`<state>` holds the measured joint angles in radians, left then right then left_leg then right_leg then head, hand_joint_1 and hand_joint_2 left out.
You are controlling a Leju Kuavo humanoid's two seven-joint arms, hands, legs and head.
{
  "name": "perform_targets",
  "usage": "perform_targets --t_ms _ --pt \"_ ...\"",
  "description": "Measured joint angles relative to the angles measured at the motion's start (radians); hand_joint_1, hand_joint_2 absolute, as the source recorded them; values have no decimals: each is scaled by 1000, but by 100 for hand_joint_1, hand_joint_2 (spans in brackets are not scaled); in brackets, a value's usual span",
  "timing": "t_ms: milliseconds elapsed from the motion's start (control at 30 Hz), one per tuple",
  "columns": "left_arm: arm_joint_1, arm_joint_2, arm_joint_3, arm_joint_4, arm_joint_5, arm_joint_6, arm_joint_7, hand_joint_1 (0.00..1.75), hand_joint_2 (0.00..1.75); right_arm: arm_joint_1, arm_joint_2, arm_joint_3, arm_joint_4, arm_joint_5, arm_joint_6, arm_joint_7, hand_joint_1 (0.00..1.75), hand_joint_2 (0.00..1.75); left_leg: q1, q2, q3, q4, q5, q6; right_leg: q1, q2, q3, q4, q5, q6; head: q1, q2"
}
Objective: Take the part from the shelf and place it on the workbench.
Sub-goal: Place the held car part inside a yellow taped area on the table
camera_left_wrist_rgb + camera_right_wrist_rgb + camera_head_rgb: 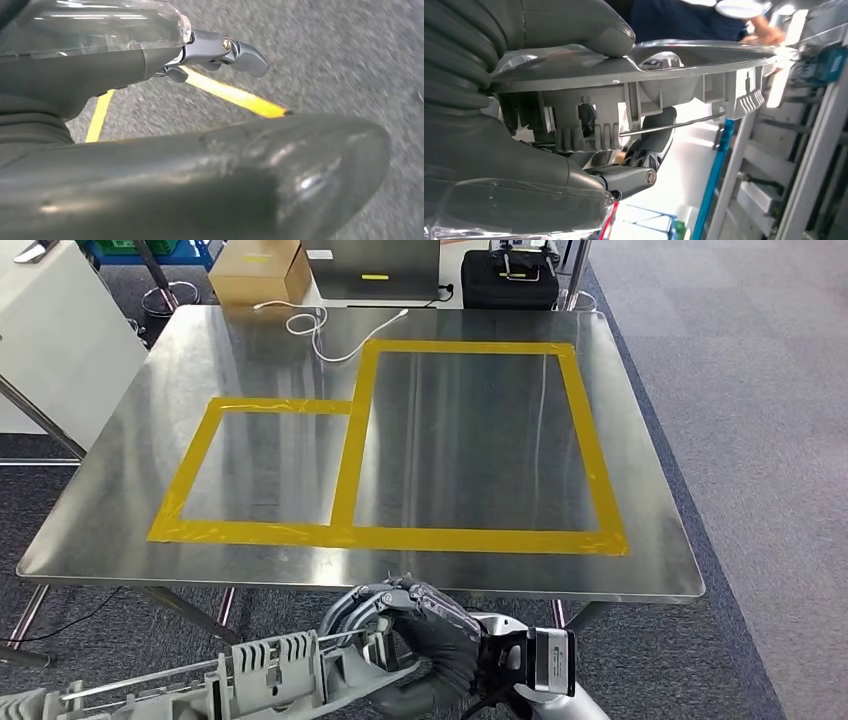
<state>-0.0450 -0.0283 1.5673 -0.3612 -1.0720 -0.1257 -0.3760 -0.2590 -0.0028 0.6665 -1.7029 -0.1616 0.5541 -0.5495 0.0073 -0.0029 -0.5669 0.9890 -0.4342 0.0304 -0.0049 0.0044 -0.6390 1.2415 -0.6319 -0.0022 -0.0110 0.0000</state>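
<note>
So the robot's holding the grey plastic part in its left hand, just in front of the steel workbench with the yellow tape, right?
Not quite: the right hand holds the grey plastic part, as the head view shows. The rest stands: it is just in front of the steel workbench with the yellow tape.

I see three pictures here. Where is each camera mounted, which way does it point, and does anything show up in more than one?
Head view: high on the robot, looking forward and down at the steel workbench with its yellow tape; the right hand holds the grey part.
Left wrist view: behind the left hand, facing carpeted floor.
Right wrist view: behind the right hand, facing shelving and a person.
Shared: the head and right wrist views both show the part in the right hand.
</note>
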Motion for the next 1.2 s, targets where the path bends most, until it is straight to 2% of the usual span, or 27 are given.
perform_targets --t_ms 33,67,100,133,167,200,233,333,400,433,500,533,567,600,667,700,733,800,900,1000,1033,1067,1133,1167,1200 --pt "-3 1 -2 3 -6 -1 -2 0 0 -12 1 -6 7 2 -11 4 175 175 0 0 5 1 -6 0 -2 0 -37 44 -1 3 0 0" --pt "-5 3 -6 7 -10 -1 -4 0 0 -29 3 -16 18 2 -20 9 175 175 0 0 12 3 -12 -2 -4 -1 -56 52 21 5 0 0" --pt "-8 4 -10 11 -14 -2 -4 0 0 -50 5 -30 29 1 -27 14 175 175 1 -1 20 5 -19 -4 -6 -1 -55 18 65 7 0 0" --pt "-10 5 -14 16 -16 -2 -5 0 0 -72 8 -45 40 0 -32 19 175 175 1 -1 28 9 -28 -7 -8 -2 -37 -46 119 7 0 0" --pt "-13 6 -18 20 -18 -2 -5 0 0 -92 11 -61 50 -2 -36 21 175 175 0 -2 33 15 -36 -12 -8 -3 -14 -111 159 6 0 0" --pt "-15 8 -21 23 -18 -2 -5 0 0 -109 15 -75 57 -4 -38 23 175 175 -1 -4 35 20 -44 -18 -8 -3 5 -163 184 2 0 0" --pt "-17 10 -23 26 -19 -2 -5 0 0 -121 19 -87 64 -5 -40 24 175 175 -2 -5 35 24 -50 -24 -6 -2 15 -190 191 -2 0 0" --pt "-19 16 -25 33 -20 -2 -6 0 0 -140 30 -112 78 -9 -42 25 175 175 1 -4 37 25 -58 -42 -3 2 20 -204 185 -19 0 0" --pt "-20 20 -26 35 -20 -2 -7 0 0 -145 37 -120 83 -9 -42 26 175 175 3 -3 24 62 -84 -53 -7 2 28 -211 184 -32 -4 0" --pt "-20 21 -26 36 -20 -2 -7 0 0 -146 40 -121 85 -10 -41 26 175 175 5 -2 1 111 -110 -58 -8 1 32 -213 182 -36 -6 0" --pt "-20 23 -26 39 -20 -2 -7 0 0 -148 45 -122 90 -10 -39 26 175 175 6 -2 -73 244 -162 -66 -7 1 34 -213 178 -42 -8 0" --pt "-19 24 -26 40 -20 -2 -7 0 0 -148 46 -122 93 -10 -38 26 175 175 6 -2 -104 291 -169 -68 -6 1 35 -213 176 -43 -8 0" --pt "-19 25 -26 42 -20 -2 -7 0 0 -148 47 -122 97 -10 -37 26 175 175 6 -2 -120 306 -157 -68 -5 2 38 -212 173 -43 -8 0" --pt "-18 25 -27 43 -20 -2 -7 0 0 -148 47 -123 100 -10 -37 26 175 175 6 -2 -117 279 -124 -66 -5 2 42 -212 170 -43 -8 0" --pt "-18 27 -28 44 -21 -3 -8 0 0 -152 50 -124 104 -5 -47 28 175 175 4 -2 -72 154 -40 -56 -3 3 52 -212 163 -40 -8 0" --pt "-19 28 -29 44 -23 -4 -9 0 0 -157 51 -128 107 1 -59 31 175 175 1 -3 -49 98 -12 -49 -2 3 56 -212 160 -38 -7 0" --pt "-20 30 -30 44 -25 -5 -10 0 0 -167 53 -136 111 10 -78 36 175 175 -2 -2 -33 58 -1 -42 0 3 57 -212 159 -34 -7 0" --pt "-22 34 -36 44 -32 -11 -15 0 0 -198 54 -170 133 39 -128 51 175 175 -7 -2 -25 36 -5 -31 2 2 54 -215 160 -23 -7 0" --pt "-23 37 -47 46 -39 -17 -19 0 0 -251 53 -233 178 84 -186 66 175 175 2 -2 -18 15 3 -17 4 0 56 -218 159 -8 -6 0" --pt "-22 37 -49 47 -40 -18 -20 0 0 -261 53 -246 187 92 -193 67 175 175 7 -1 -15 8 7 -14 4 0 56 -215 156 -4 -5 0" --pt "-23 37 -51 48 -41 -19 -20 0 0 -277 52 -267 203 120 -206 64 175 175 5 -1 -14 6 8 -11 2 -1 33 -167 131 -1 -4 0" --pt "-23 37 -56 50 -43 -19 -21 0 0 -297 51 -297 225 184 -238 61 175 175 4 -1 -13 5 9 -9 1 -1 -7 -92 101 3 -4 0" --pt "-23 37 -66 56 -47 -21 -22 0 0 -340 44 -359 273 367 -330 54 175 175 2 -1 -11 5 7 -4 -1 -1 -76 29 68 11 -4 0" --pt "-23 37 -70 58 -48 -21 -22 0 0 -348 39 -368 284 459 -377 54 175 175 1 -2 -10 9 4 -5 -2 -2 -72 8 97 11 -3 0" --pt "-23 37 -72 58 -49 -21 -23 0 0 -356 35 -369 290 531 -414 58 175 175 1 -2 -9 14 -1 -8 -2 -2 -43 -62 138 9 -3 0"
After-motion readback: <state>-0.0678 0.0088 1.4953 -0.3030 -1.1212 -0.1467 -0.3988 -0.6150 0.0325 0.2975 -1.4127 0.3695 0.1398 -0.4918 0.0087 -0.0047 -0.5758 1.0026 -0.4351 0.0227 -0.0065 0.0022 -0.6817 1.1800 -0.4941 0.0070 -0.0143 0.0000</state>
